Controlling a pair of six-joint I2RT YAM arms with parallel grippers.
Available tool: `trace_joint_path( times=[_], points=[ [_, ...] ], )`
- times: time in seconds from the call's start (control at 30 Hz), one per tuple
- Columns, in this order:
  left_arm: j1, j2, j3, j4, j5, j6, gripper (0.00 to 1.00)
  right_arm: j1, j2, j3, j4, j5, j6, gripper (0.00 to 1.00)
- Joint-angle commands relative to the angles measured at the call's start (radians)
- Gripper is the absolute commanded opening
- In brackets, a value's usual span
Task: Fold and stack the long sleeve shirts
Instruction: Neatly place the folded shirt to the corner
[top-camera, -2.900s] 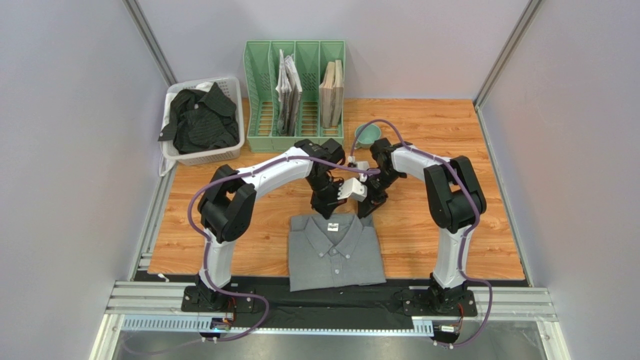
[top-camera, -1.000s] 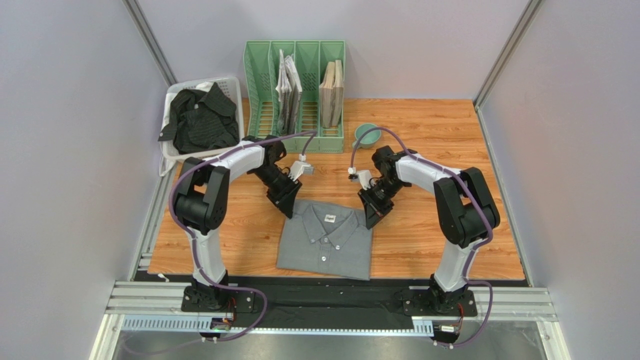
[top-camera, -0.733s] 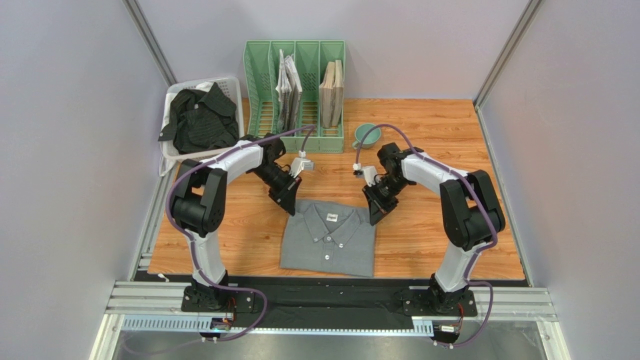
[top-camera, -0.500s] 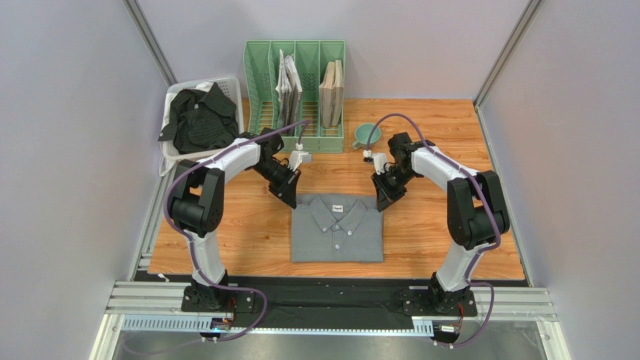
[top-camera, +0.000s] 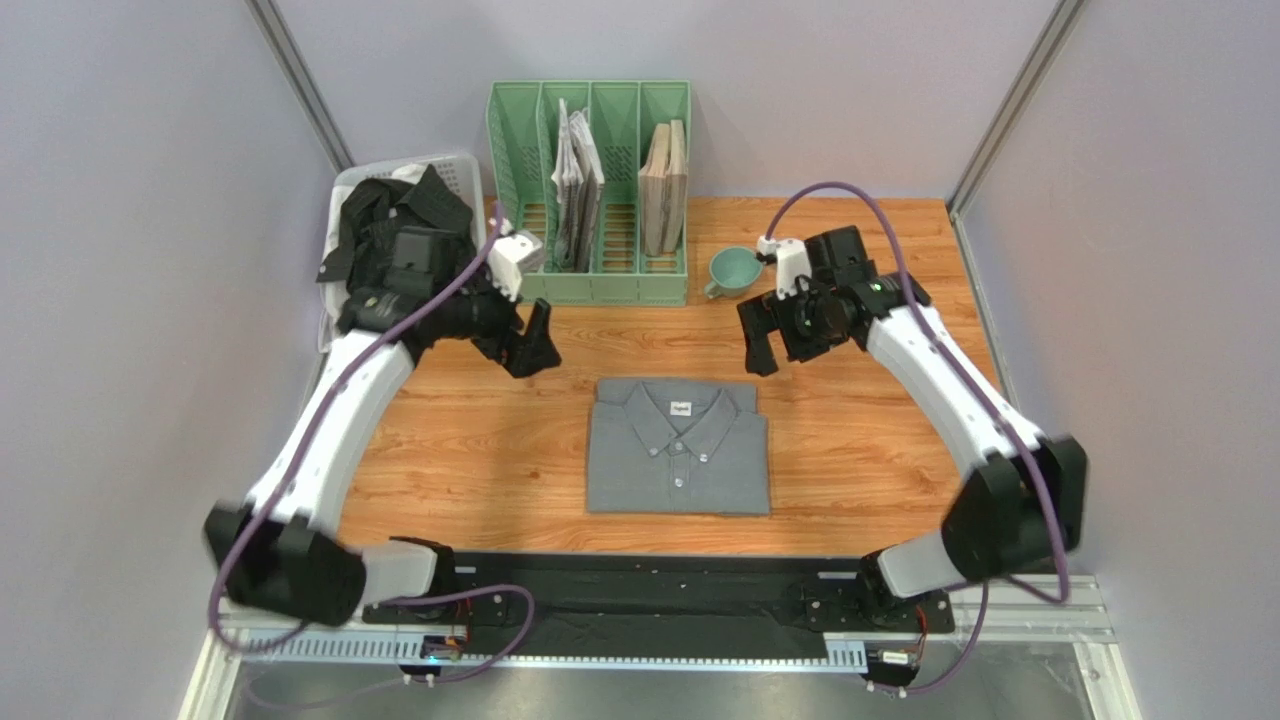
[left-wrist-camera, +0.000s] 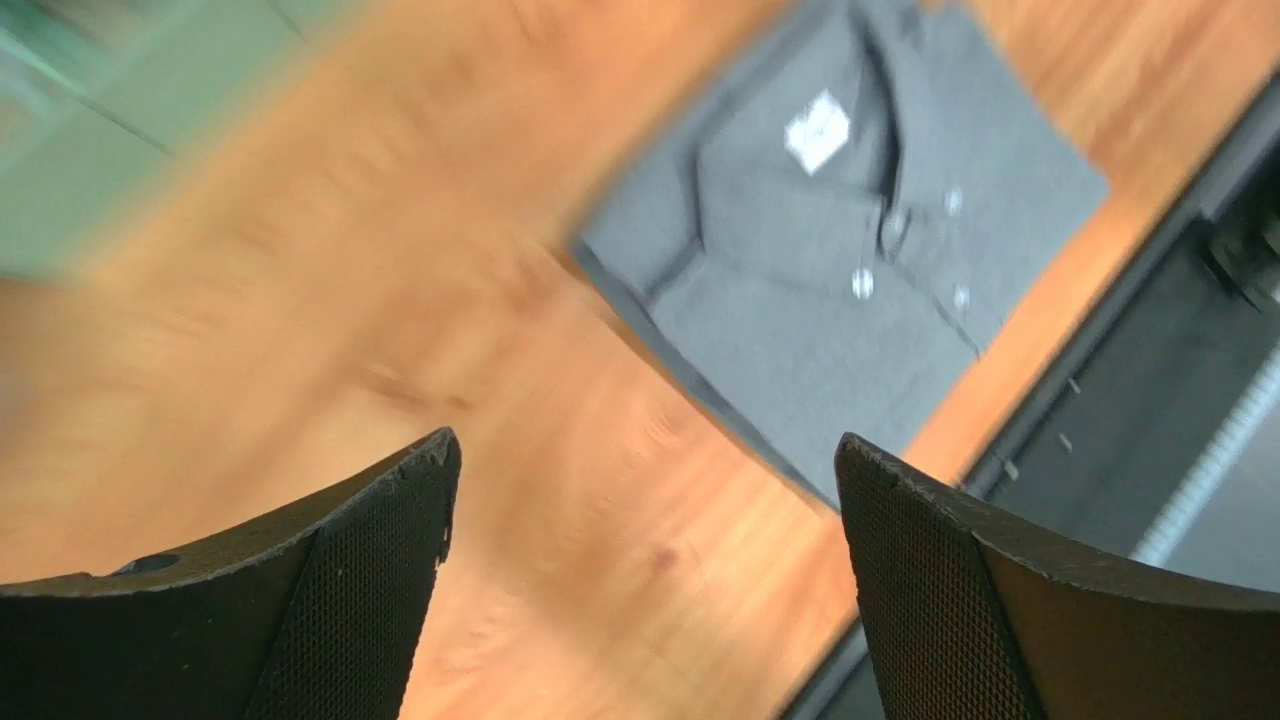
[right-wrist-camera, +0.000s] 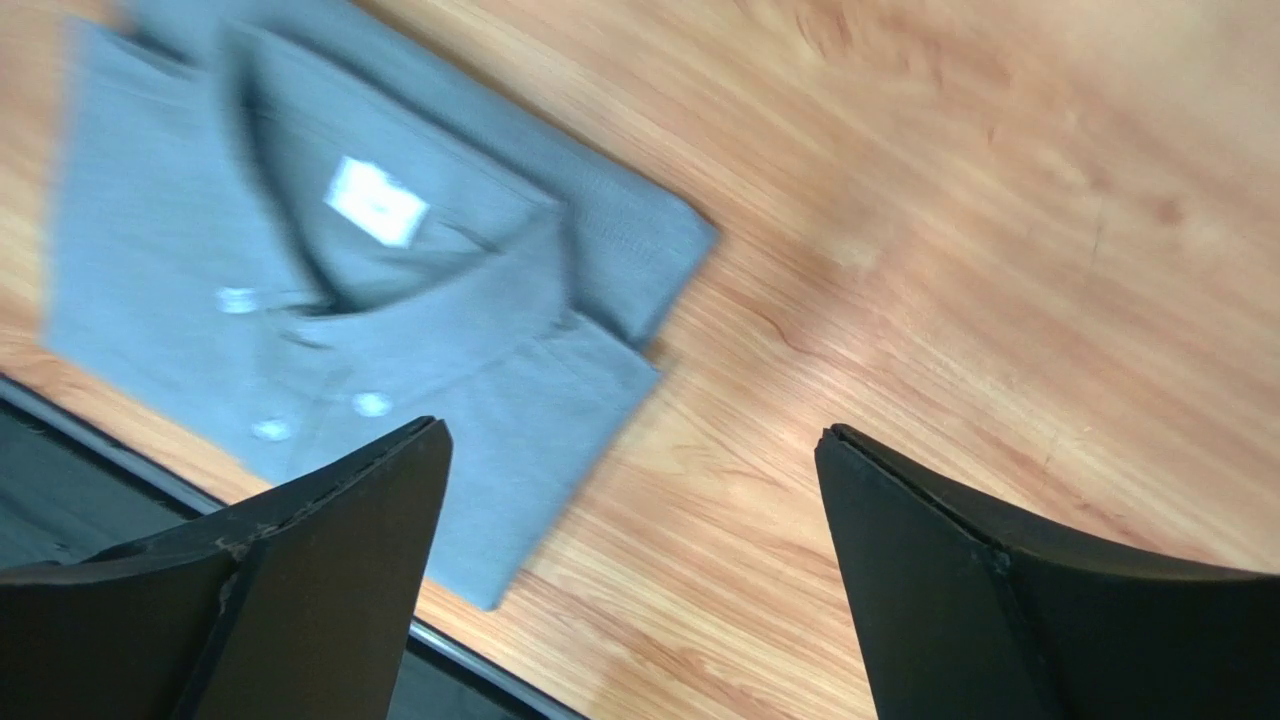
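Top external: one grey shirt (top-camera: 676, 447) folded, one black shirt (top-camera: 358, 222) crumpled; left fingers (left-wrist-camera: 346, 600) and right fingers (right-wrist-camera: 1052, 600) spread wide, empty.

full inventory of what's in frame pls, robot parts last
grey long sleeve shirt: 1, mid-grey, folded, table centre
black long sleeve shirt: 1, black, crumpled in basket
basket: 1, white, far left corner
file rack: 1, green, far edge
papers: 1 bundle, grey-white, in rack
folders: a few, brown, rack's rightmost slot
cup: 1, teal-green, right of rack
table: 1, wood
left gripper: 1, black, open, empty
right gripper: 1, black, open, empty
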Motion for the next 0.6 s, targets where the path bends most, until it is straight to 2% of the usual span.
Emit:
trace_joint_path(
  times=[0.0, 0.13, 0.27, 0.37, 0.5, 0.57],
  points=[
    [-0.010, -0.308, 0.003, 0.025, -0.176, -0.057, 0.99, 0.152, -0.203, -0.139, 0.091, 0.045, 0.111, 1.00],
    [-0.010, -0.344, 0.045, -0.059, -0.279, -0.078, 0.99, 0.327, -0.200, -0.198, 0.167, 0.141, 0.103, 1.00],
    [-0.009, -0.342, 0.050, -0.133, -0.242, -0.055, 0.99, 0.497, -0.010, -0.128, 0.142, 0.224, 0.107, 1.00],
    [-0.010, -0.355, 0.015, -0.121, -0.225, -0.072, 0.99, 0.564, 0.099, -0.069, 0.152, 0.252, 0.104, 1.00],
    [-0.009, -0.344, 0.021, -0.150, -0.212, -0.040, 0.99, 0.564, 0.310, -0.014, 0.145, 0.252, 0.080, 1.00],
    [-0.009, -0.330, 0.036, -0.167, -0.213, -0.014, 0.99, 0.506, 0.342, -0.046, 0.140, 0.222, 0.058, 1.00]
  ],
)
